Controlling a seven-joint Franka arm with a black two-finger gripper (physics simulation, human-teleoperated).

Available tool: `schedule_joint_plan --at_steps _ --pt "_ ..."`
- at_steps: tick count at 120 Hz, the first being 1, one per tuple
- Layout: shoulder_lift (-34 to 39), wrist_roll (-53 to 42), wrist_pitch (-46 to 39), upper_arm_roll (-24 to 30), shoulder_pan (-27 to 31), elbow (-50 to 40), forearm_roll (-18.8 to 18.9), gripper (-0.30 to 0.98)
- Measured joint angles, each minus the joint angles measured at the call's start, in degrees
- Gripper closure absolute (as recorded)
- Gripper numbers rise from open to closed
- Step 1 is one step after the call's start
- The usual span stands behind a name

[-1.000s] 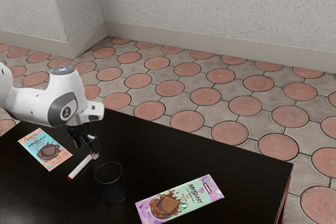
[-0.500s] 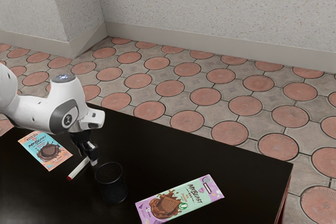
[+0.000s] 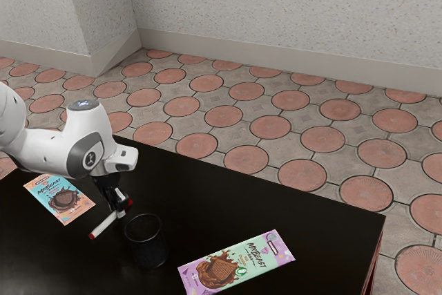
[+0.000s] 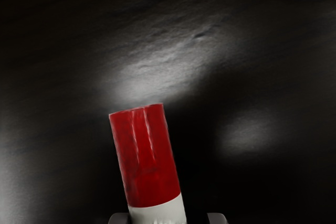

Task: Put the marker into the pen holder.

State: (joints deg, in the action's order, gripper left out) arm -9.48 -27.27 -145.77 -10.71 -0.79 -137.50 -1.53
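Evidently the fingers (image 4: 217,218) stand apart, one on each side of the marker (image 3: 104,225), with a gap between the marker and one of them, so they are not closed on it. Only their tips reach into the wrist view at its edge; the rest of them is cut off there. In the exterior view the gripper (image 3: 119,206) is small and dark, and it hides part of the marker near one red end.

The marker has a white barrel and red at both ends. It lies slantwise beneath the gripper, one red end out toward the exterior view's lower left, the other peeking out just past the fingers. Whether its whole length touches the table (image 3: 228,202) is hard to tell.

Just beside the gripper, toward the exterior view's right, the black pen holder (image 3: 147,248) stands upright on the table. The marker is outside it. The holder's inside is too dark to make out.

Farther out, an orange-and-blue chocolate bar (image 3: 63,200) lies flat toward the exterior view's left, and a purple-and-green chocolate bar (image 3: 243,257) lies beyond the holder on the other side, its lower corner cut off by the view's edge.
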Motion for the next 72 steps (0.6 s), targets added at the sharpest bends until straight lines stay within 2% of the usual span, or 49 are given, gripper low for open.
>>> schedule_joint_plan --at_steps 36,53,72 --pt "1.2 -0.4 -0.3 -0.4 -0.1 0.1 0.1 0.7" --pt "6.2 -0.1 -0.4 -0.1 -0.2 -0.2 0.4 0.73" --pt "14.8 0.3 -1.2 4.0 1.4 -0.4 0.8 0.74"
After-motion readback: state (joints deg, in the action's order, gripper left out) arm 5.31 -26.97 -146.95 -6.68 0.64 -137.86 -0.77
